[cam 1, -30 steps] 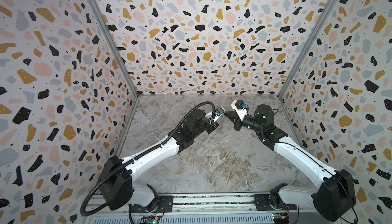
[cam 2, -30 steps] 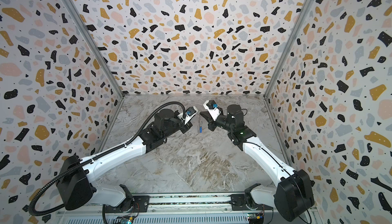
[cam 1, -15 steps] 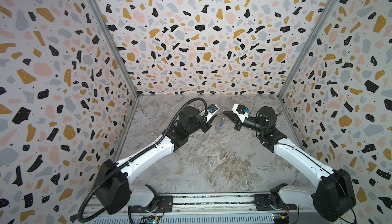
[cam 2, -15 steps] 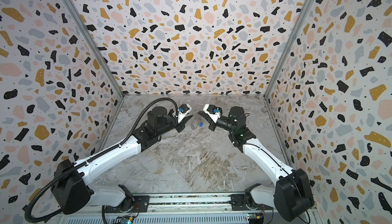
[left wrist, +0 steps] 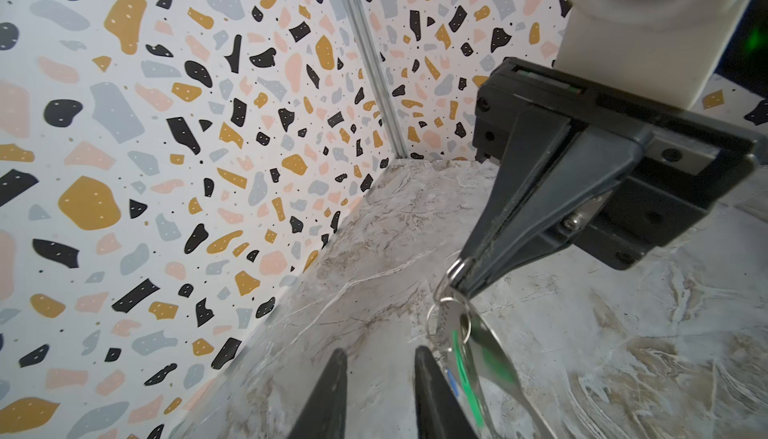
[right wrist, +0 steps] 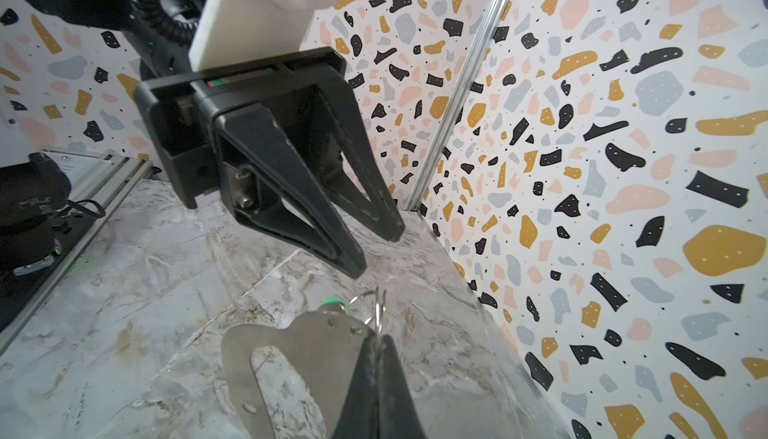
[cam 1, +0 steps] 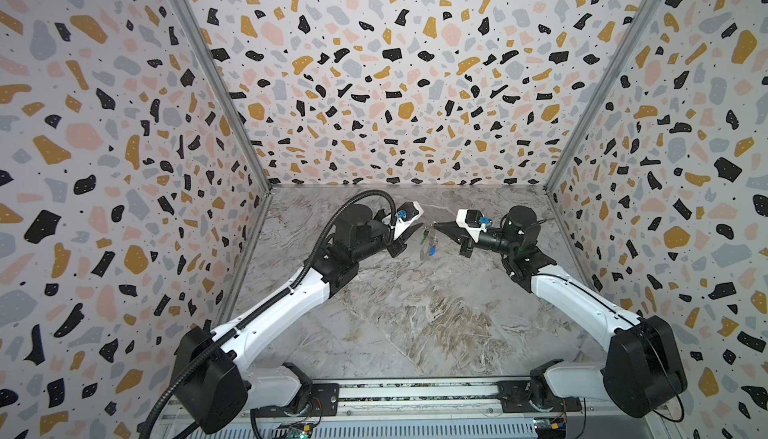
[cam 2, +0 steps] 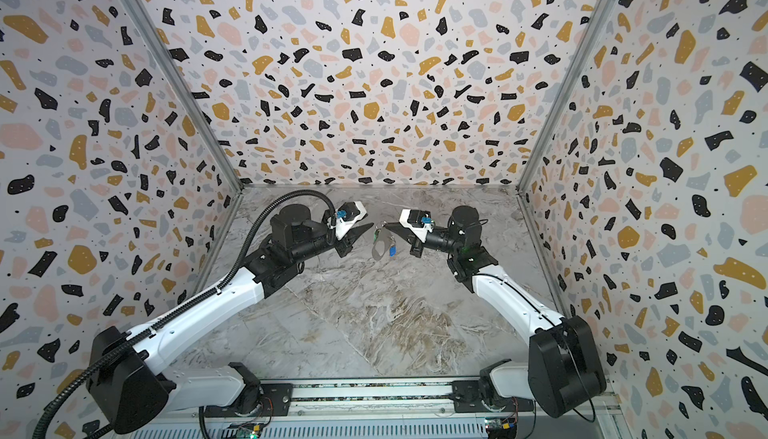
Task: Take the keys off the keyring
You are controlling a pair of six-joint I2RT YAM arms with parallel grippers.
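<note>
My right gripper (cam 1: 434, 225) (right wrist: 376, 339) is shut on the small metal split ring (left wrist: 455, 268) of the bunch, held above the table. Below it hang the keyring (right wrist: 299, 341) (cam 2: 378, 250), a flat grey tab with an oval cut-out, and the keys, one with a green tag (left wrist: 467, 374) (cam 1: 424, 235) and one with a blue tag (cam 1: 432, 251) (left wrist: 453, 383). My left gripper (cam 1: 409, 238) (left wrist: 378, 353) stands open just left of the bunch, with nothing between its fingers. One left finger (left wrist: 432, 391) is close beside the tags.
Marbled table top (cam 1: 415, 316) inside terrazzo-patterned walls: back wall (cam 1: 395, 83) and side walls close behind both arms. Metal corner posts (cam 1: 232, 125) (cam 1: 582, 125). Both arm bases sit on a rail (cam 1: 415, 399) at the front edge.
My left gripper has opened and drawn back to the left, away from the right one. The right gripper has tilted lower and keeps the hanging bunch.
</note>
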